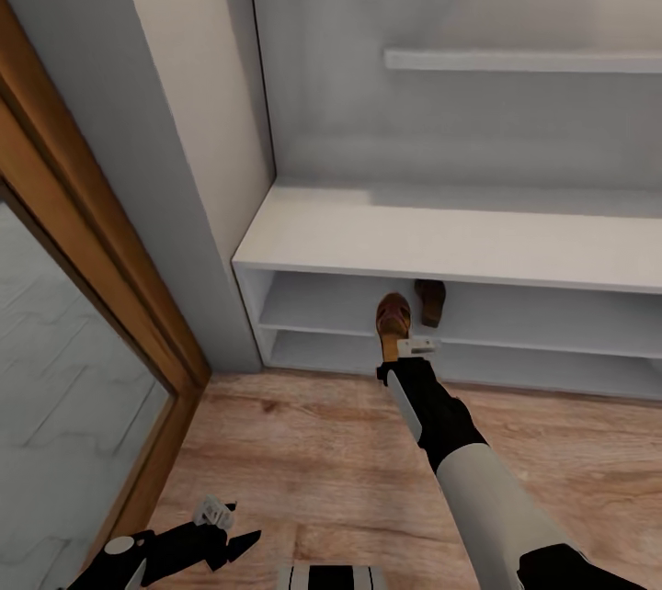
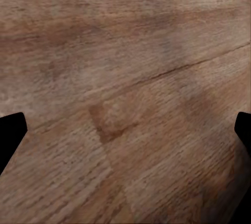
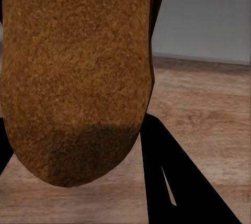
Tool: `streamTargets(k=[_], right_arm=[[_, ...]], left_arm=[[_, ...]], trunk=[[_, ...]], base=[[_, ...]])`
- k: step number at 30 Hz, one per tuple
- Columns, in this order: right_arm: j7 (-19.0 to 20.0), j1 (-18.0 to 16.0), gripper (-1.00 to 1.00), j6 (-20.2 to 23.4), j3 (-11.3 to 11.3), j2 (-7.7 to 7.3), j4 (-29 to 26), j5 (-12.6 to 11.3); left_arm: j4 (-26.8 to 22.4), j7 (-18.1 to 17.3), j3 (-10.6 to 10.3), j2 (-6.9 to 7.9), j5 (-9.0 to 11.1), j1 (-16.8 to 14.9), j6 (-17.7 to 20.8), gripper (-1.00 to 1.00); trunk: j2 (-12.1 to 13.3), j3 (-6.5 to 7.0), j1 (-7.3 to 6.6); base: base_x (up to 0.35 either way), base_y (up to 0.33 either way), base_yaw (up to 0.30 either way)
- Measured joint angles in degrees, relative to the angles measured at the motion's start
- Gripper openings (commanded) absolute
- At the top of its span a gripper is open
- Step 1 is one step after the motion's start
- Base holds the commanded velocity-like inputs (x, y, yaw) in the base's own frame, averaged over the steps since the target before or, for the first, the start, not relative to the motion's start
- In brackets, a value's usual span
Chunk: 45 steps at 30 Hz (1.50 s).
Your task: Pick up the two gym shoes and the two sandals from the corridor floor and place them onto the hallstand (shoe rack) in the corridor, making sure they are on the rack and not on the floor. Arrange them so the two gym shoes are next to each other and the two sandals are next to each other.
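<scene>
The right gripper [image 1: 402, 353] clamped one sandal [image 1: 393, 316] at the hallstand [image 1: 441, 245] shelf mouth, beside the other sandal [image 1: 429, 300]; early release risked a floor drop. The left gripper [image 1: 221, 530] hung wide open

So the right arm [image 1: 478, 480] is two-tone: light grey-white shell on the forearm, then a matte black wrist section with a pale grey stripe down its side. Right at the tip there's a small whitish block. The left gripper [image 1: 241, 542] is all black and angular, pointed fingers [image 1: 248, 539], with a little white-grey ribbed piece on top and a white round cap further back. Bottom edge shows a white-and-black striped bit of the trunk [image 1: 331, 577].
</scene>
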Motion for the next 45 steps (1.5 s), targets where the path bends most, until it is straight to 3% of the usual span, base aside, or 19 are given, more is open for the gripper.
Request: streamTargets(k=[10,20,30,45], right_arm=[[0.0,0.0,-1.00,0.0,0.0,0.00,0.1,0.0],[0.0,0.0,-1.00,0.0,-0.1,0.00,0.0,0.1],[0.0,0.0,-1.00,0.0,-0.2,0.00,0.1,0.0],[0.0,0.0,-1.00,0.0,-0.2,0.00,0.1,0.0]], left_arm=[[0.0,0.1,-0.1,-0.06,0.0,0.0,0.1,1.00],[-0.1,0.0,-0.3,-0.02,0.0,-0.1,0.2,1.00],[-0.1,0.1,-0.2,-0.02,0.0,-0.1,0.3,1.00],[0.1,0.1,0.0,-0.01,0.0,0.0,0.2,1.00]], trunk=[[0.0,0.00,0.00],[0.0,-0.10,0.04],[-2.4,-2.60,1.44],[-2.4,-2.67,1.40]], base=[[0.323,0.000,0.000],[0.039,0.000,0.000],[0.000,0.000,0.000],[0.074,0.000,-0.047]])
